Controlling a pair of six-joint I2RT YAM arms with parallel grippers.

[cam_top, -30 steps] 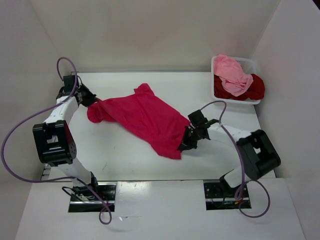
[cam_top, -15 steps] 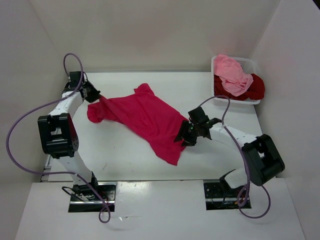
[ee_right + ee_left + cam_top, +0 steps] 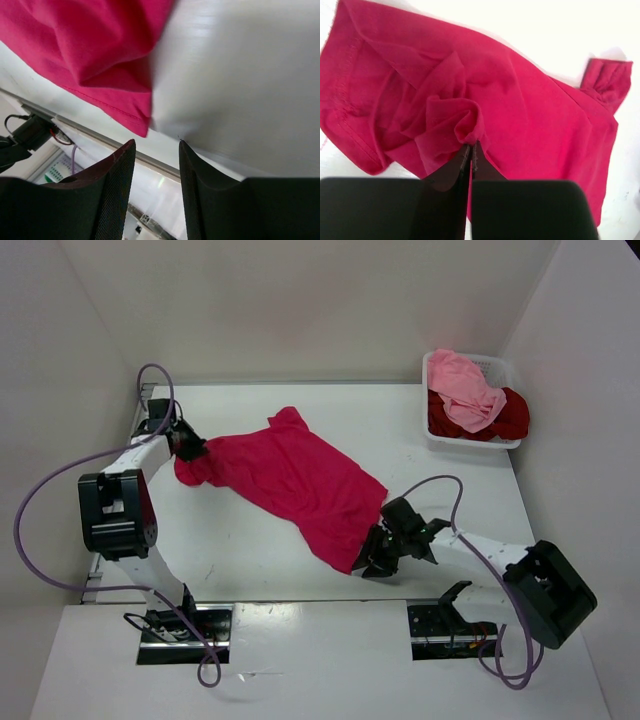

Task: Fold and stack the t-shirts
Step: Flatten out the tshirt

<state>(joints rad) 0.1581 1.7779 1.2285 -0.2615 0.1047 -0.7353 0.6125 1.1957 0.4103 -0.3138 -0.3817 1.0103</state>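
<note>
Our left gripper (image 3: 471,149) is clamped on the limp crimson-pink shirt (image 3: 300,480) by the table (image 3: 240,560) left edge. Right gripper (image 3: 156,147) is spread and empty. We'd pinch the hem corner (image 3: 142,129).

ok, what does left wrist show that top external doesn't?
Left wrist only: the left gripper pinched shut on a bunched fold of the crimson shirt, and the hem stitching up close. Top external only: the right gripper at the shirt's near corner, and the basket holding the light pink shirt and the dark red shirt. Both: the crimson shirt spread on the white table.
</note>
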